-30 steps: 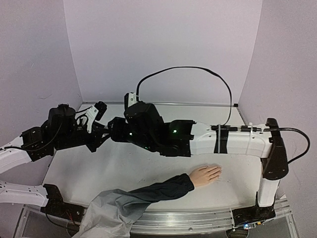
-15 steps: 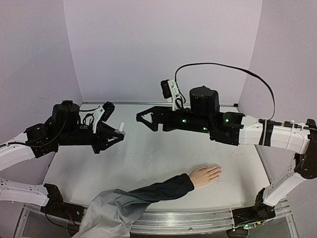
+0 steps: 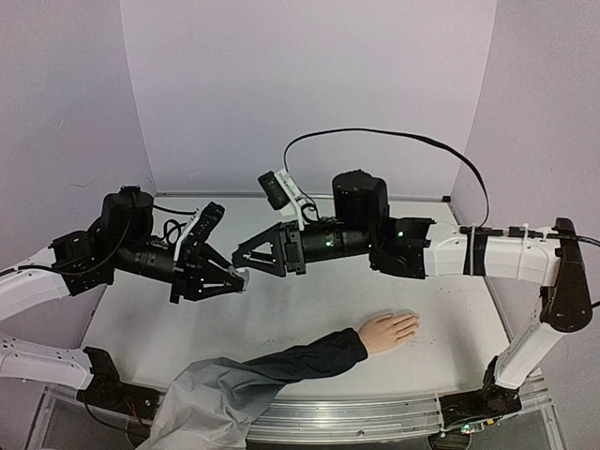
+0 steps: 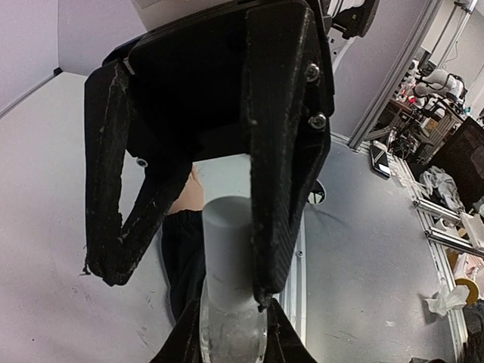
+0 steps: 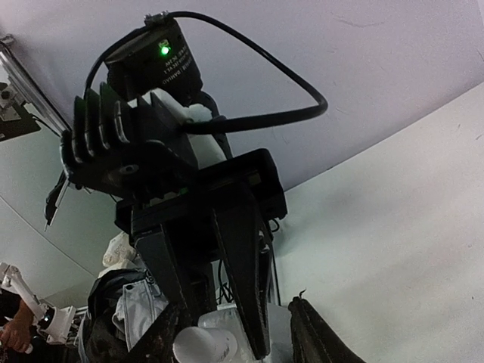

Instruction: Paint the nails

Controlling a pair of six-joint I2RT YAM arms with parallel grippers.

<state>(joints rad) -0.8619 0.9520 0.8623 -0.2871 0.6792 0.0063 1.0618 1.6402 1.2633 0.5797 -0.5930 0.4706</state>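
The pale mannequin hand [image 3: 388,330] lies palm down on the table, its navy sleeve [image 3: 281,364] running to the near edge. Its nails [image 3: 413,322] are too small to make out. My left gripper [image 3: 234,279] is shut on a small clear bottle [image 4: 231,336] with a white cap [image 4: 225,242], held above the table. My right gripper [image 3: 245,264] is open, its jaws on either side of the cap; one finger [image 4: 278,174] touches the cap, the other [image 4: 113,227] stands apart. The right wrist view shows the cap [image 5: 203,346] between my own fingers [image 5: 308,333].
A grey cloth [image 3: 211,398] covers the sleeve's near end at the table's front edge. Lilac walls close the table on three sides. The right arm's black cable [image 3: 394,139] loops above it. The hand [image 4: 187,203] shows beneath the bottle in the left wrist view.
Half a second ago the right gripper was drawn back to the right, open, apart from the bottle. It has moved left again and its jaws now straddle the cap. The left gripper tilted down slightly.
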